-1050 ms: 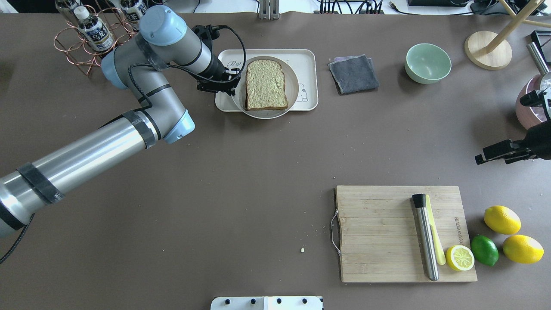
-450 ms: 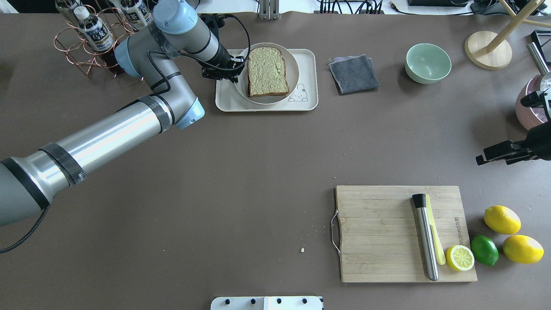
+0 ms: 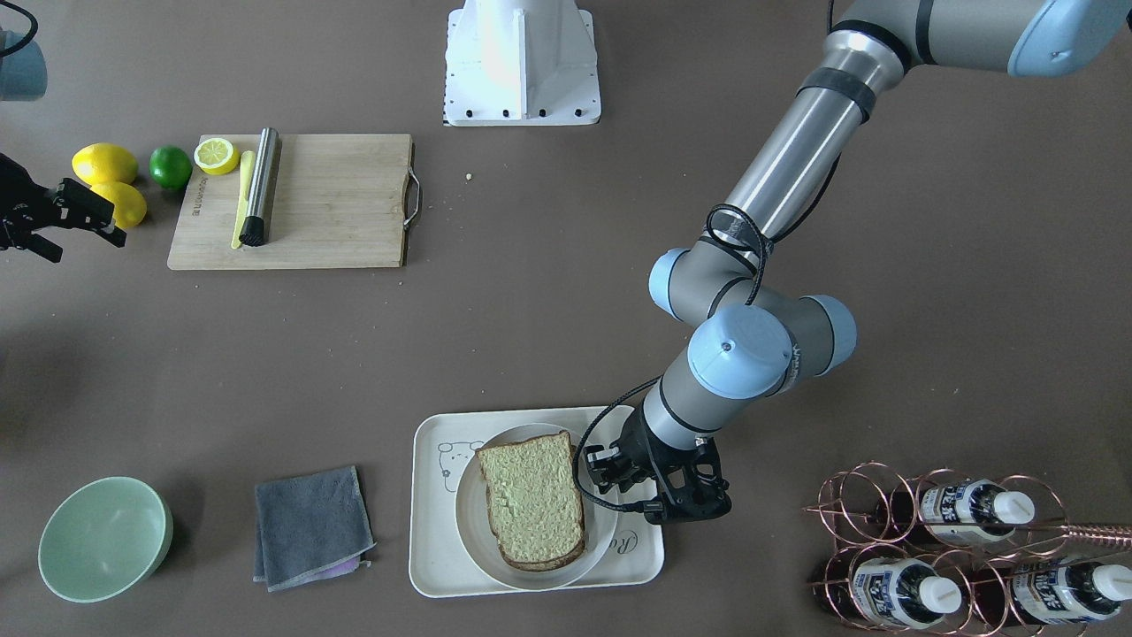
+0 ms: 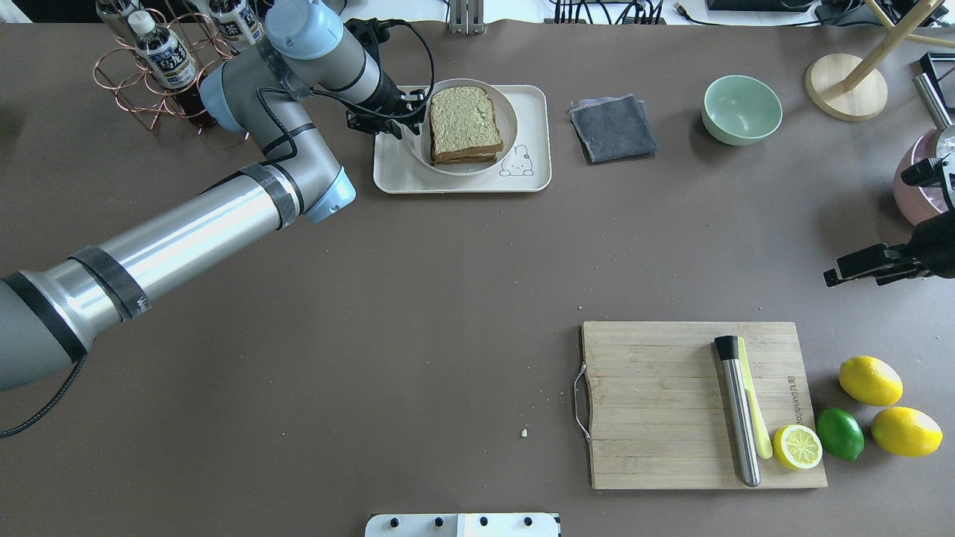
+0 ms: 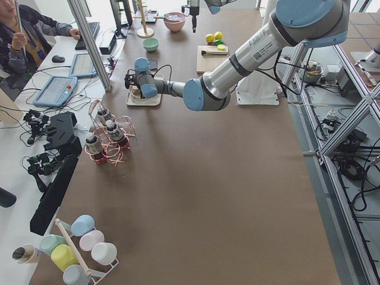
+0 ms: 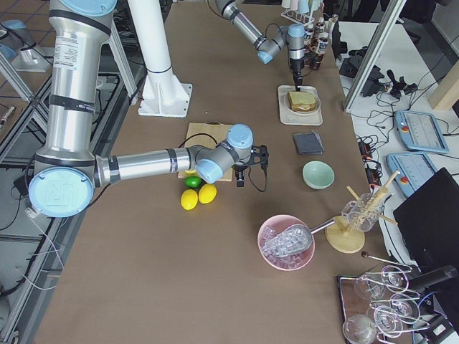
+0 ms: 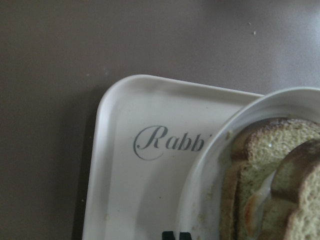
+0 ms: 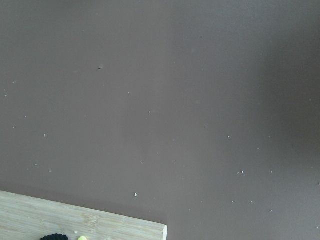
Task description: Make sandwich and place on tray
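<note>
The left fingers point(image 7: 169, 236) are letting go of the plate point(image 4: 464, 169) rim, the sandwich point(image 4: 464, 123) lying just beyond them, over the tray point(image 4: 448, 184), its long axis crosswise to them.

Sandwich point(image 3: 533, 500) sitting on plate point(image 3: 468, 518), plate resting inside tray point(image 3: 432, 540). Left gripper point(image 3: 600, 469) releasing plate rim on side facing bottle rack point(image 3: 937, 553).

Around the tray point(image 4: 388, 176), the copper bottle rack point(image 4: 149, 74) is crowding 9 o'clock, where the left pincer point(image 4: 410, 113), letting go of the plate point(image 4: 462, 169) rim, is filling the gap. A folded grey cloth point(image 4: 613, 128) is lying at 3 o'clock. Bare worktop point(image 4: 418, 298) is stretching open toward 6 o'clock.
</note>
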